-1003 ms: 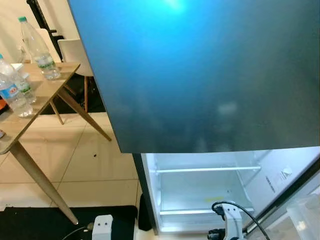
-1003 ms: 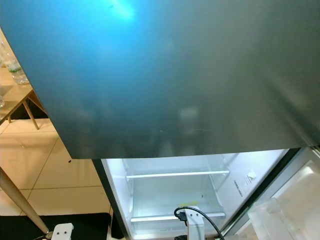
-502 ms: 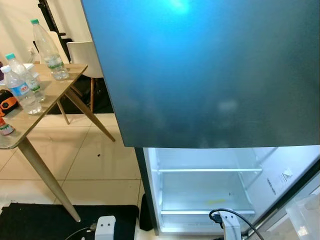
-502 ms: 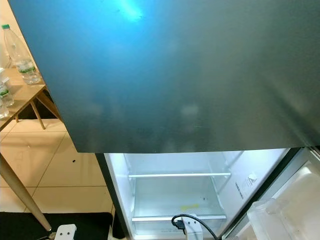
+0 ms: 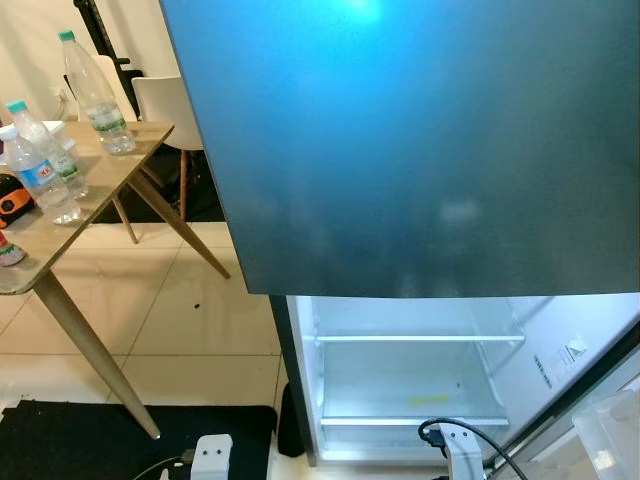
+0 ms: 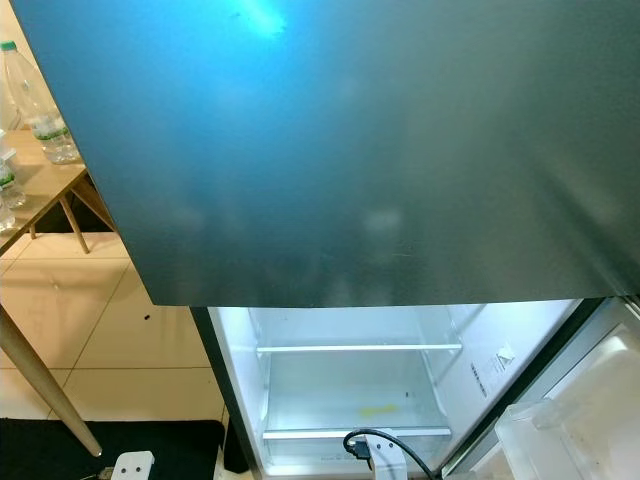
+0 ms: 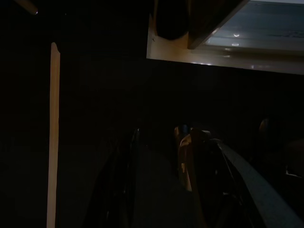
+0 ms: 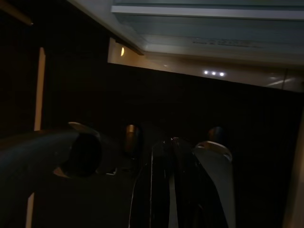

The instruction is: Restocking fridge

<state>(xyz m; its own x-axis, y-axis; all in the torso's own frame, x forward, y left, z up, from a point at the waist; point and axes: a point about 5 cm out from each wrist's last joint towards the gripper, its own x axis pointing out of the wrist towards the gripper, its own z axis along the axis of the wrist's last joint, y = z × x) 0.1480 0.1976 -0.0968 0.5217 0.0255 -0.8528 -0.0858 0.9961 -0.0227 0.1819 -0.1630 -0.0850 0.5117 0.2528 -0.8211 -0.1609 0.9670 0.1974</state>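
White shelves (image 5: 420, 340) inside the fridge (image 6: 350, 390) hold no bottles, and its lower door stands open. Water bottles (image 5: 40, 175) stand on the wooden table (image 5: 110, 175), close together, so stocking remains. The left arm hangs nearly still while the right one moves; whether either gripper's fingers are open or holding anything, I cannot tell.

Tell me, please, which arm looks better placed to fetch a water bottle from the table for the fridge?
Probably the left. The water bottles stand on the wooden table to the robot's left, while the open fridge lies ahead and to the right. Both arms hang low, the right one moving.
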